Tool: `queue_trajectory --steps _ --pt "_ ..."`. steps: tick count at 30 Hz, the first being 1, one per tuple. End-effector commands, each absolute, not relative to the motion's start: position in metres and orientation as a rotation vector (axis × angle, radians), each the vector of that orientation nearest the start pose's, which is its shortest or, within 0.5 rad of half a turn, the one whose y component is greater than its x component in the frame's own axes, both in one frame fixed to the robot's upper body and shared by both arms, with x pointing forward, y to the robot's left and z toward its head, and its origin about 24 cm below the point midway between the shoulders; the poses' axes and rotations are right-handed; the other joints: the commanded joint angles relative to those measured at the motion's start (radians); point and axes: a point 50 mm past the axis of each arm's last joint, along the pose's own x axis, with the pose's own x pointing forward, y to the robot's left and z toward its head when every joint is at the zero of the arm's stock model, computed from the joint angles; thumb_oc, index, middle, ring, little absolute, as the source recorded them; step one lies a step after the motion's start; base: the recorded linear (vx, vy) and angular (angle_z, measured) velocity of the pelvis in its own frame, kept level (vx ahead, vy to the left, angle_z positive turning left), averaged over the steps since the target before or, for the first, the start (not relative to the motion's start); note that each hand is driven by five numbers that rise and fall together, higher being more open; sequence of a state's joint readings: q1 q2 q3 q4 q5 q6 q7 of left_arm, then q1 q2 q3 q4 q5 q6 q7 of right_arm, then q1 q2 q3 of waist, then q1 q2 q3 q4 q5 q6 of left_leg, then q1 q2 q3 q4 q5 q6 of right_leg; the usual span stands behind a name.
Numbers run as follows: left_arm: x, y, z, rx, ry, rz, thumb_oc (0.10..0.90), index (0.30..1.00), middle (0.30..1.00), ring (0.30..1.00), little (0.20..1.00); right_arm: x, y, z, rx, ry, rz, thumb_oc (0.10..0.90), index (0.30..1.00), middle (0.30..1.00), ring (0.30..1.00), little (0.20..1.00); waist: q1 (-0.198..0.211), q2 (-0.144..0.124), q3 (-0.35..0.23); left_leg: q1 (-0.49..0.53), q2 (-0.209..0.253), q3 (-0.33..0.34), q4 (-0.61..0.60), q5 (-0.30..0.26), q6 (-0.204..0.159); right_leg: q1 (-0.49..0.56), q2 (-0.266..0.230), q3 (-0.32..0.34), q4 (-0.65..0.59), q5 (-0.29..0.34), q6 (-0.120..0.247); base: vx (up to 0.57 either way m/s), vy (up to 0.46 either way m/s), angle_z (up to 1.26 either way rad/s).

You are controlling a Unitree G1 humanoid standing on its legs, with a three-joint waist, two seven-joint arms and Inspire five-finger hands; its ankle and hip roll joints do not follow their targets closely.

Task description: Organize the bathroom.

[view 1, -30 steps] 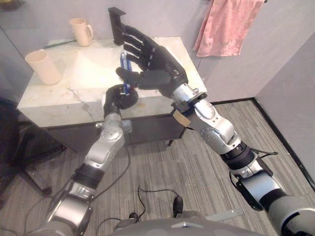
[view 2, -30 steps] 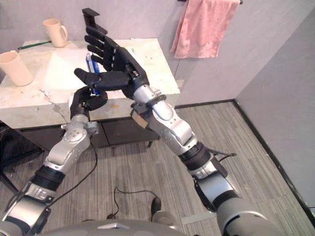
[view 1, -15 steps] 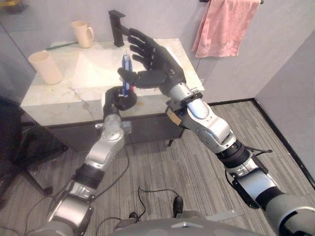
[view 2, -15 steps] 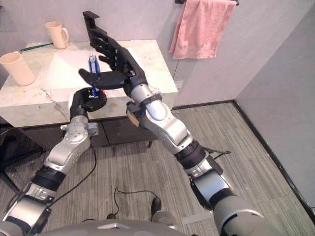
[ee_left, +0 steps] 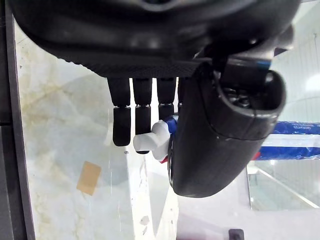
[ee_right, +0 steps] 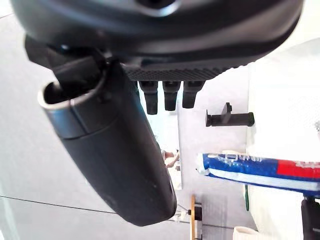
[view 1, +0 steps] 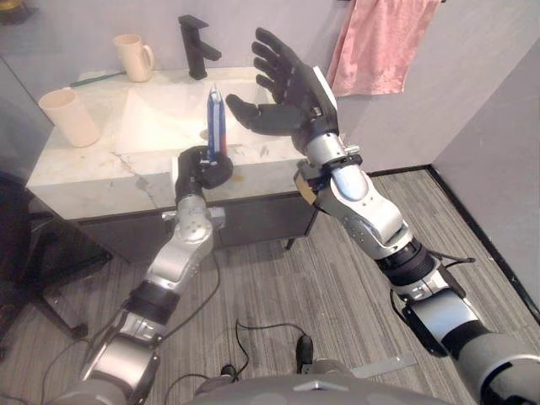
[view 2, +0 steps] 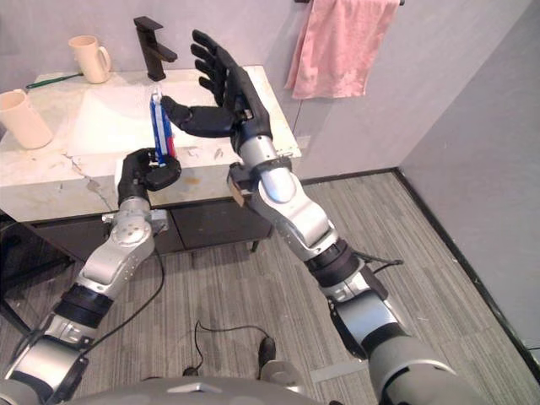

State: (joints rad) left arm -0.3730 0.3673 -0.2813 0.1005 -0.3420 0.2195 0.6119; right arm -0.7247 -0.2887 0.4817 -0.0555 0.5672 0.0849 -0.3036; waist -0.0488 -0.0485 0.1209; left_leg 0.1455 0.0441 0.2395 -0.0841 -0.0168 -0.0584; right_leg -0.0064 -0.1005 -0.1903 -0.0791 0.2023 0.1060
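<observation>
Blue, white and red toothpaste tube (view 1: pixel 216 126): upright in my left hand (view 1: pixel 202 169), fingers (ee_left: pixel 131 120) and thumb curled round its lower end and white cap, held over the front edge of the surface (view 1: pixel 93 173). Right hand (view 1: pixel 287 89): raised just beside the tube's upper part, palm toward it, fingers (view 2: pixel 211 61) straight and spread, thumb reaching toward the tube; whether the thumb touches it I cannot tell. Surface: pale marble vanity top with a shallow white basin (view 1: pixel 160 114) sunk in its middle. Black tap (view 1: pixel 194 46): upright at the back of the basin. Cream mug (view 1: pixel 133 56): with handle, at the back left corner. Green toothbrush (view 1: pixel 97 78): lying flat just beside that mug, toward the left edge. Cream cup (view 1: pixel 66 116): without handle, standing near the left edge, well apart from the mug. Pink towel (view 1: pixel 380 42): hanging on the wall to the right of the surface. Floor (view 1: pixel 278 295): grey striped planks in front of the dark cabinet.
</observation>
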Motion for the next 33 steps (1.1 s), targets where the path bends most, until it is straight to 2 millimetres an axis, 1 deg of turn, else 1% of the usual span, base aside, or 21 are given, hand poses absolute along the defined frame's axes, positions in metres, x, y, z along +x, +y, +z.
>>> queue_trajectory --steps 1,2,5,14,16,19,20,21,25,27,28,30,33 --pt "0.317 0.136 0.173 0.138 -0.395 0.201 0.4 0.3 0.3 0.3 0.3 0.291 -0.021 0.275 0.243 -0.641 0.607 0.8 0.9 0.9 0.9 0.9 0.018 0.036 -0.078 -0.046 -0.041 -0.008 0.026 -0.003 0.042 0.042 0.025 -0.029 0.119 -0.243 0.065 0.0 0.0 0.0" --pt "0.318 0.134 0.173 0.137 -0.391 0.193 0.4 0.3 0.3 0.3 0.3 0.292 -0.012 0.269 0.249 -0.601 0.643 0.8 0.9 0.9 0.9 0.9 0.022 0.036 -0.078 -0.046 -0.041 -0.009 0.027 -0.001 0.041 0.044 0.024 -0.034 0.118 -0.242 0.064 0.0 0.0 0.0" --pt "0.319 0.129 0.173 0.146 -0.389 0.183 0.4 0.3 0.3 0.3 0.3 0.291 0.001 0.263 0.249 -0.563 0.689 0.8 0.9 0.9 0.9 0.9 0.029 0.035 -0.078 -0.046 -0.039 -0.009 0.024 0.003 0.041 0.045 0.023 -0.042 0.116 -0.24 0.064 0.0 0.0 0.0" --pt "0.319 0.124 0.173 0.173 -0.393 0.164 0.4 0.3 0.3 0.3 0.3 0.29 0.015 0.258 0.226 -0.525 0.725 0.8 0.9 0.9 0.9 0.9 0.04 0.032 -0.073 -0.048 -0.037 -0.01 0.02 0.01 0.041 0.046 0.016 -0.058 0.117 -0.236 0.067 0.0 0.003 0.04" --pt "0.319 0.124 0.174 0.185 -0.399 0.168 0.4 0.3 0.3 0.3 0.3 0.291 0.015 0.257 0.217 -0.512 0.722 0.8 0.9 0.9 0.9 0.9 0.04 0.031 -0.073 -0.049 -0.036 -0.01 0.02 0.01 0.041 0.045 0.014 -0.059 0.119 -0.236 0.068 0.0 0.0 0.0" --pt "0.319 0.125 0.174 0.223 -0.394 0.173 0.4 0.3 0.3 0.3 0.3 0.293 0.014 0.255 0.247 -0.468 0.714 0.8 0.9 0.9 0.9 0.9 0.041 0.029 -0.072 -0.047 -0.035 -0.009 0.02 0.01 0.041 0.044 0.013 -0.058 0.12 -0.236 0.071 0.0 0.0 0.0" --pt "0.318 0.127 0.173 0.237 -0.384 0.183 0.4 0.3 0.3 0.3 0.3 0.295 0.011 0.256 0.192 -0.506 0.694 0.8 0.9 0.9 0.9 0.9 0.042 0.028 -0.069 -0.047 -0.035 -0.012 0.021 0.009 0.042 0.044 0.012 -0.058 0.121 -0.235 0.072 0.0 0.0 0.0" --pt "0.318 0.127 0.172 0.238 -0.379 0.186 0.4 0.3 0.3 0.3 0.3 0.293 0.01 0.258 0.207 -0.505 0.702 0.8 0.9 0.9 0.9 0.9 0.041 0.028 -0.068 -0.047 -0.035 -0.012 0.021 0.009 0.042 0.044 0.011 -0.058 0.122 -0.234 0.073 0.0 0.0 0.0" --pt "0.317 0.129 0.171 0.23 -0.379 0.202 0.4 0.3 0.3 0.3 0.3 0.292 0.007 0.26 0.345 -0.404 0.729 0.8 0.9 0.9 0.9 0.9 0.035 0.027 -0.066 -0.046 -0.034 -0.005 0.022 0.006 0.042 0.04 0.009 -0.055 0.127 -0.236 0.075 0.0 0.0 0.0" --pt "0.316 0.13 0.171 0.223 -0.38 0.213 0.4 0.3 0.3 0.3 0.3 0.294 0.002 0.26 0.36 -0.401 0.718 0.8 0.9 0.9 0.9 0.9 0.033 0.027 -0.067 -0.047 -0.033 -0.006 0.023 0.005 0.041 0.039 0.009 -0.055 0.129 -0.237 0.076 0.0 0.0 0.0" --pt "0.316 0.134 0.173 0.211 -0.375 0.222 0.4 0.3 0.3 0.3 0.3 0.296 -0.004 0.261 0.386 -0.397 0.701 0.8 0.9 0.9 0.9 0.9 0.03 0.026 -0.068 -0.046 -0.031 -0.003 0.023 0.005 0.041 0.038 0.009 -0.052 0.132 -0.238 0.078 0.0 0.0 0.0" --pt "0.316 0.137 0.174 0.204 -0.373 0.222 0.4 0.3 0.3 0.3 0.3 0.297 -0.007 0.259 0.388 -0.38 0.693 0.8 0.9 0.9 0.9 0.9 0.027 0.026 -0.068 -0.048 -0.032 -0.001 0.026 0.004 0.042 0.036 0.008 -0.05 0.136 -0.239 0.08 0.0 0.0 0.0" --pt "0.318 0.139 0.177 0.199 -0.381 0.23 0.4 0.3 0.3 0.3 0.3 0.299 -0.005 0.254 0.403 -0.332 0.712 0.8 0.9 0.9 0.9 0.9 0.023 0.028 -0.071 -0.049 -0.033 0.004 0.028 0.005 0.045 0.034 0.006 -0.046 0.136 -0.237 0.08 0.0 0.0 0.0"
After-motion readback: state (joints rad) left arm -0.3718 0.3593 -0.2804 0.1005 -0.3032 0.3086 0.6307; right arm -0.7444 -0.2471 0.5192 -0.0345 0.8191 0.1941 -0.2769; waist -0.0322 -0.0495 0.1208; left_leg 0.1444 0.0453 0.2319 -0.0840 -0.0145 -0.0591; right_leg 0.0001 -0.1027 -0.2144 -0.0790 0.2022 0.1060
